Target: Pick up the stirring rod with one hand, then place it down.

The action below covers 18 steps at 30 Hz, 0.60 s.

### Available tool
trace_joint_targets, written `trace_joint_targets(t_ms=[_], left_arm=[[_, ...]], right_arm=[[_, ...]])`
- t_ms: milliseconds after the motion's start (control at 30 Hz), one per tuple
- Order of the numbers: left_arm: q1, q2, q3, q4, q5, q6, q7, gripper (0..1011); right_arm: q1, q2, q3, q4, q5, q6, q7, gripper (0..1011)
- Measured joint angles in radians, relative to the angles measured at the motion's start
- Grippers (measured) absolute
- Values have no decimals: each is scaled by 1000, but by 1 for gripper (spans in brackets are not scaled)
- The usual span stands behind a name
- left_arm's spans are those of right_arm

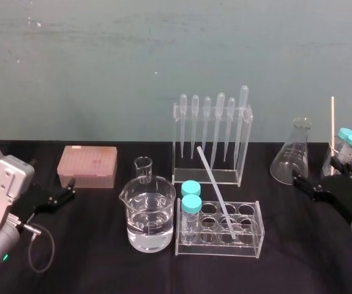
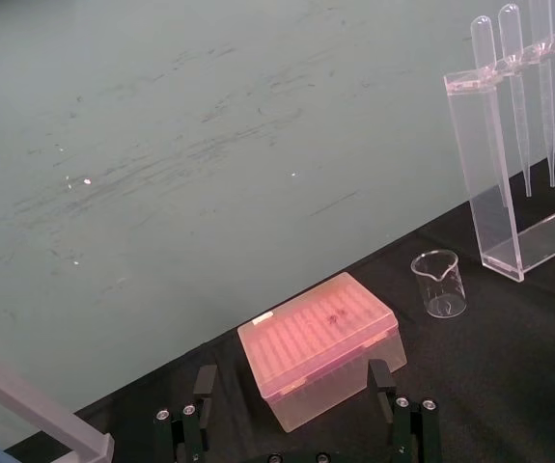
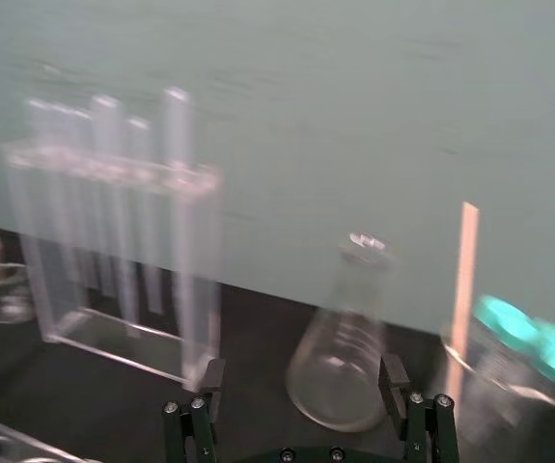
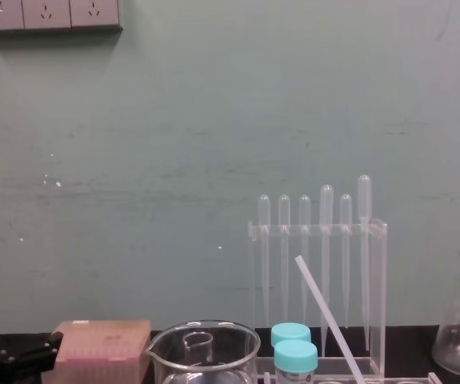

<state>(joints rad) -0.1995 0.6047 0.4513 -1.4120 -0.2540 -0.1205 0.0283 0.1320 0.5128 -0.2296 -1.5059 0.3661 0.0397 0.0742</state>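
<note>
While the left arm waits and the right arm moves at the edges of the black surface [image 1: 102, 263], neither gripper holds anything. The left gripper [image 1: 70, 188] sits at 9 o'clock in the head view. Its fingers [image 2: 203, 381] are spread wide in the left wrist view, and a pink tip box [image 1: 87, 166] lies just beside it at its 1 o'clock. The right gripper [image 1: 299, 181] is at 3 o'clock, its jaws likewise set wide apart in the right wrist view. A conical flask [image 1: 292, 156] stands near its 12 o'clock, and a beaker of teal-capped tubes [image 1: 347, 147] stands at its 2 o'clock.

The stirring rod [image 1: 217, 191] is well apart from both grippers, near the middle of the surface. It stands slanted in the clear test tube rack [image 1: 215, 248], its lower end down in a front well and its upper end tilted toward 11 o'clock. Behind it, at 12 o'clock, is the pipette rack [image 1: 247, 144]. Two teal-capped tubes [image 1: 191, 197] stand at the test tube rack's 9 o'clock end. Just beside that end is a large beaker of water [image 1: 151, 217], with a small beaker [image 1: 143, 168] at its 12 o'clock.
</note>
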Motion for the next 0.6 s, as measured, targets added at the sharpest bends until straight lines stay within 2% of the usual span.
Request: trace_joint_targets(t_ms=[100,200,600], left_arm=[[0,0,0,0,0,0,0,1000],[0,0,0,0,0,0,0,1000],[0,0,0,0,0,0,0,1000]], right_arm=[[-8,-17,16,18,-17,5,-33,1003],[-8,-28,19,32,-22,8,-33,1003],[-8,-24,18,28,-21,9,-32,1003]])
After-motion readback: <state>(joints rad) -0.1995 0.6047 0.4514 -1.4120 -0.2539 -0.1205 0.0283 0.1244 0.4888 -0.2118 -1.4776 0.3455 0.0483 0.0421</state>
